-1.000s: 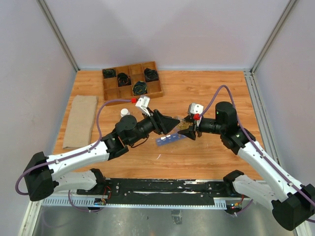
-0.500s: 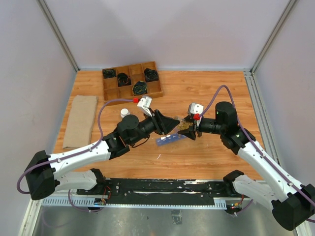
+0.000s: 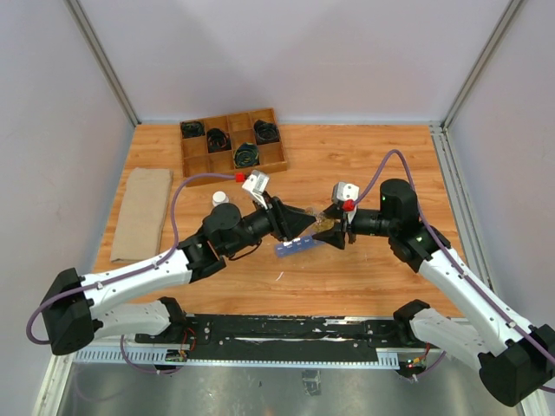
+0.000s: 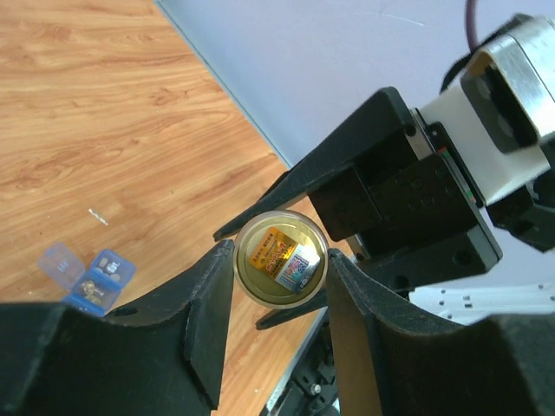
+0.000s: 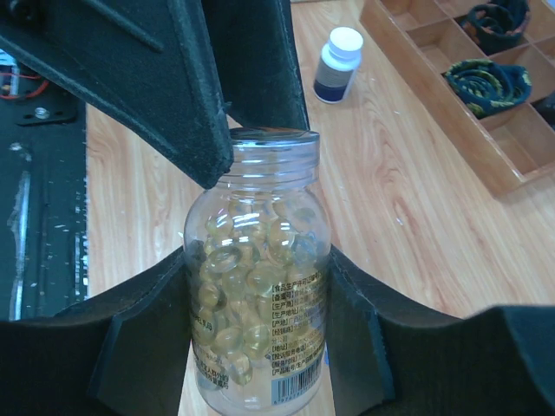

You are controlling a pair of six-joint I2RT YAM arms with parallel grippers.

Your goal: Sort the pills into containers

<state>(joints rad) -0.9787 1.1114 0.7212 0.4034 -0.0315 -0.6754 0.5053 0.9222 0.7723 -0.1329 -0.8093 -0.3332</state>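
Note:
My right gripper [image 5: 258, 260] is shut on a clear bottle [image 5: 260, 286] full of yellowish pills [image 5: 234, 295] and holds it above the table. Its clear cap [image 4: 281, 258] faces the left wrist camera. My left gripper [image 4: 281, 262] has closed onto that cap, one finger touching each side. In the top view the two grippers meet tip to tip at the bottle [image 3: 325, 224], just above the blue strip of containers [image 3: 297, 246]. Some of the containers' [image 4: 87, 282] lids stand open on the wood.
A dark brown bottle with a white cap [image 3: 220, 199] stands behind the left arm. A wooden grid tray [image 3: 270, 159] with black coils sits at the back left. A folded beige cloth [image 3: 141, 212] lies along the left edge.
The left gripper's fingers have narrowed until they touch the bottle's cap. The right gripper and the bottle have stayed where they were.

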